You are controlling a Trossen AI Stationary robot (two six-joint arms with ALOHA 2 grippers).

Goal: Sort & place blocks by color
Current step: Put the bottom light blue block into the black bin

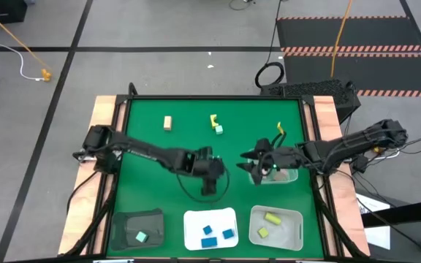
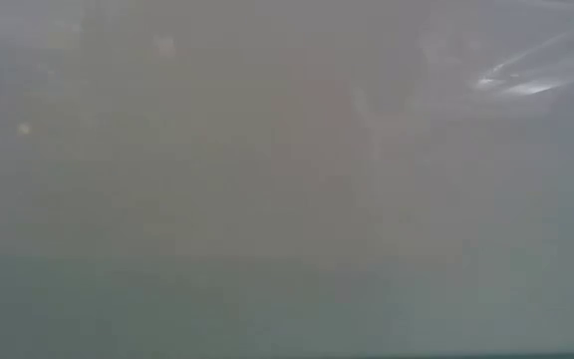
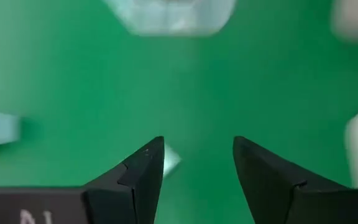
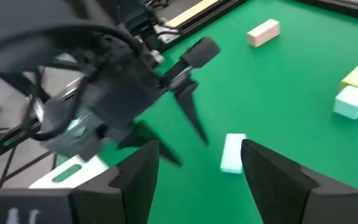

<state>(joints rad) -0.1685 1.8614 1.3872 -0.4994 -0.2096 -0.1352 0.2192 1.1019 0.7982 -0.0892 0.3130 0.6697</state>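
Nowhere readable writing; left gripper [image 3: 197, 171] fingers apart.

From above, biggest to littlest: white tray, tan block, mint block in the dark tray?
White tray, by far.
Tan block, slightly longer.
Mint block in the dark tray; these two look nearly alike.

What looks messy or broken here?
Nothing looks broken or spilled. The dark tray holds one mint block, the white tray blue blocks, the grey tray yellow blocks. A tan block waits unsorted on the green mat. The left gripper and right gripper, both open, hover mid-table.
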